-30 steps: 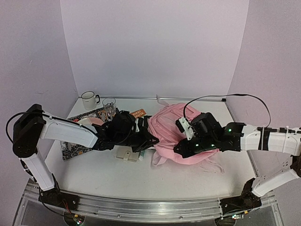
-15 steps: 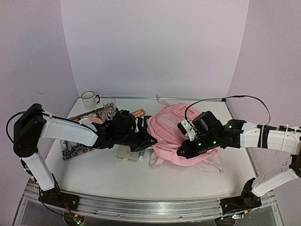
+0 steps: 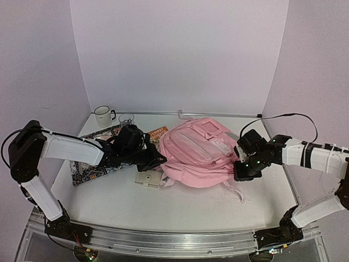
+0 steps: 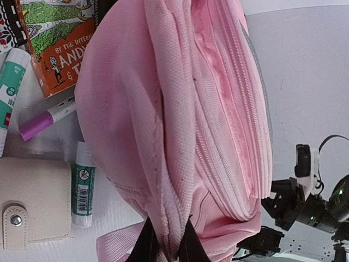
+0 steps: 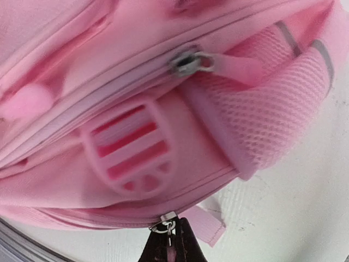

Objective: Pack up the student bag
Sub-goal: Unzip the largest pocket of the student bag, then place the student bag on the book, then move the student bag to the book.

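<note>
left tool [image 4: 165, 241], right tool [image 5: 170, 244] — pinching student bag [image 3: 196, 155]

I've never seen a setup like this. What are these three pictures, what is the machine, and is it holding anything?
The machine is two robot arms bolted at the near edge of a table. The wide picture looks down from above and behind them; the other two come from a camera on each wrist. A pink student bag lies in the middle. Near it are a beige wallet, two glue sticks, a purple marker, an orange book, a mug and a glass. The left fingers pinch a fold of the bag's fabric; the right fingers are shut on a zip pull at its edge.
</note>
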Controlling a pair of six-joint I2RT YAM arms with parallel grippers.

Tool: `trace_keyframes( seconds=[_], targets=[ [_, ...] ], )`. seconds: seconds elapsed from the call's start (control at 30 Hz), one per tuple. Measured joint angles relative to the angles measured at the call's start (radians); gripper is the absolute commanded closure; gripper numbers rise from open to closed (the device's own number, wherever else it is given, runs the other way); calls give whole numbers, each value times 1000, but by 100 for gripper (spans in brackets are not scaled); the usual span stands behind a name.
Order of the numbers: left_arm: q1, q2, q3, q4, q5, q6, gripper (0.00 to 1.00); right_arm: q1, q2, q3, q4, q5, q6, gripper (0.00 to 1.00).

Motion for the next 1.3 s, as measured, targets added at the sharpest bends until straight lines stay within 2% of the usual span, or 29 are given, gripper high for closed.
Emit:
trace_keyframes(
  seconds=[0.13, 0.27, 0.53, 0.67, 0.73, 0.87, 0.97, 1.13, 1.3],
  targets=[
    [-1, -4, -1, 1, 26, 16, 100, -94, -23, -9, -8, 20, -9, 99],
    [-4, -7, -1, 1, 54, 33, 100, -124, -19, -9, -6, 21, -31, 96],
    [-89, 59, 36, 8, 34, 40, 100, -143, -23, -15, 17, 33, -88, 66],
    [-127, 120, 48, 39, 23, 15, 94, -117, -73, -11, 25, 37, -117, 46],
    [-143, 141, 66, 40, 17, 10, 91, -70, -103, 1, 27, 46, -121, 40],
    [-187, 188, 126, 64, 6, 1, 74, 84, -120, 58, 71, 58, -138, 30],
    [-222, 209, 152, 86, 9, -1, 65, 168, -83, 96, 121, 57, -154, 27],
    [-255, 209, 146, 114, 1, 22, 39, 227, 43, 124, 171, 61, -176, 24],
    [-243, 126, 53, 141, -58, 49, 25, 268, 118, 133, 185, 57, -208, 20]
  ],
)
